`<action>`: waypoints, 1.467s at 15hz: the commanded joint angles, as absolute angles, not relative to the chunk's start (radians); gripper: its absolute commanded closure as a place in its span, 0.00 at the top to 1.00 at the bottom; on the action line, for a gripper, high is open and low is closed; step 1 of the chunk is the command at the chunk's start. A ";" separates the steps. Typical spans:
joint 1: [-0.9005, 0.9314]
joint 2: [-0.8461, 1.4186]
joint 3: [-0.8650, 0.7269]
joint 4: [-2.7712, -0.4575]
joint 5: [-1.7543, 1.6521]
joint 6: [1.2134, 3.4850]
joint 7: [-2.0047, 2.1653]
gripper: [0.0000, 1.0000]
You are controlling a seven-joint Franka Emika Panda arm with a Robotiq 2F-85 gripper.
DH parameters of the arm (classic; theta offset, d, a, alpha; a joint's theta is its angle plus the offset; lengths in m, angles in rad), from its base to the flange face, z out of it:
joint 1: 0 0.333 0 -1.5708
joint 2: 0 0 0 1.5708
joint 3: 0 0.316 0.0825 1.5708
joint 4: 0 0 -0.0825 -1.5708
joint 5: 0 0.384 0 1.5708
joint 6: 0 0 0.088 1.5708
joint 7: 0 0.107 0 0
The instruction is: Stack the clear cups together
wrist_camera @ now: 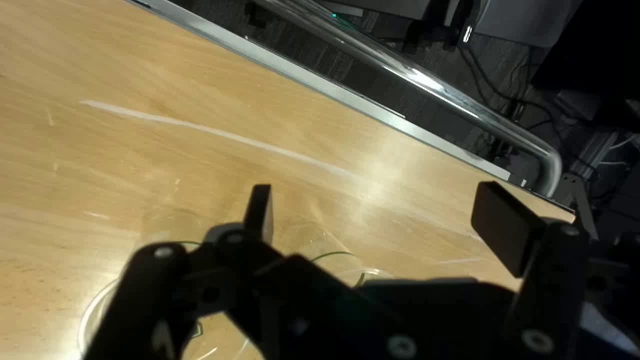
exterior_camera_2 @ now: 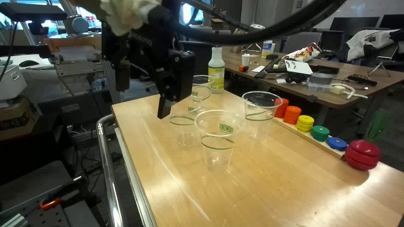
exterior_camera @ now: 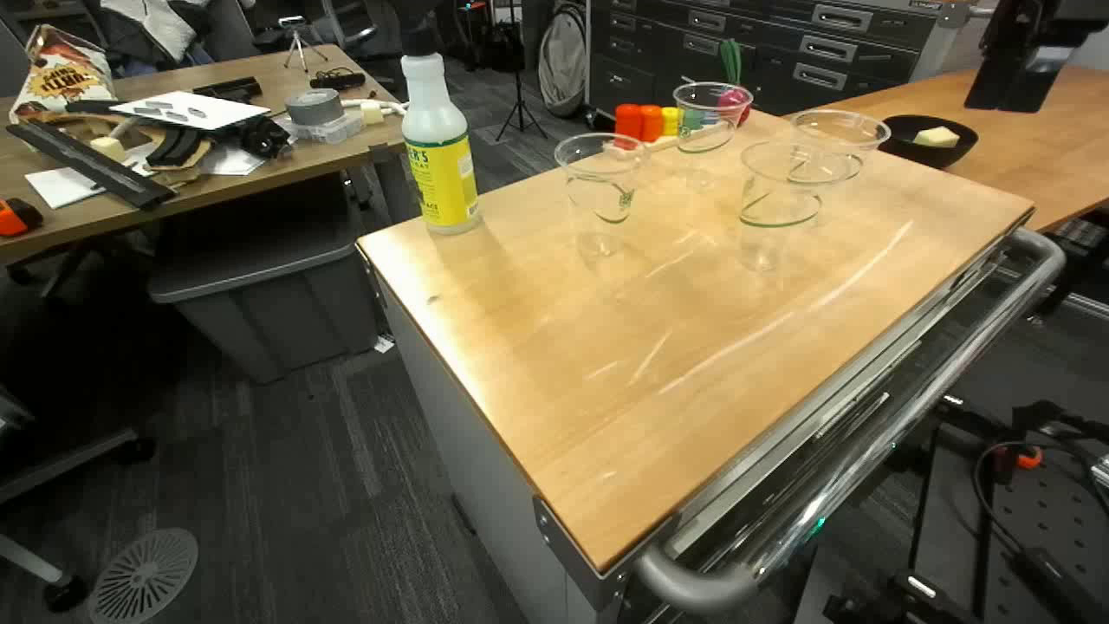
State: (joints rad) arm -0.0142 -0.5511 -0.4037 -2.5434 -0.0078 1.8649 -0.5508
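Note:
Several clear cups stand upright and apart on the wooden tabletop. In an exterior view they show at the left [exterior_camera: 602, 195], the back [exterior_camera: 706, 121], the far right [exterior_camera: 839, 139] and the near right [exterior_camera: 784, 204]. In an exterior view one cup is nearest the camera [exterior_camera_2: 217, 145], with others behind it [exterior_camera_2: 260, 116] [exterior_camera_2: 186, 129] [exterior_camera_2: 202, 91]. My gripper [exterior_camera_2: 143, 96] hangs open and empty above table height, to the rail side of the cups. It shows at the top left in an exterior view [exterior_camera: 1005, 95]. In the wrist view the gripper [wrist_camera: 382, 222] partly hides two cups [wrist_camera: 310, 245] [wrist_camera: 95, 310].
A yellow-green bottle [exterior_camera: 446, 186] stands at a table edge. A toy with coloured discs [exterior_camera_2: 320, 134] lies along another edge. A black bowl [exterior_camera: 931, 156] with a pale piece sits beyond. A metal rail [exterior_camera: 866, 472] runs along one side.

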 commanded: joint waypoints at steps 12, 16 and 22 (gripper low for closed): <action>-0.082 -0.510 -0.382 -2.489 0.020 1.868 -0.550 1.00; -0.115 -0.464 -0.392 -2.434 0.054 1.939 -0.513 1.00; -0.143 -0.350 -0.347 -2.389 0.052 2.114 -0.381 1.00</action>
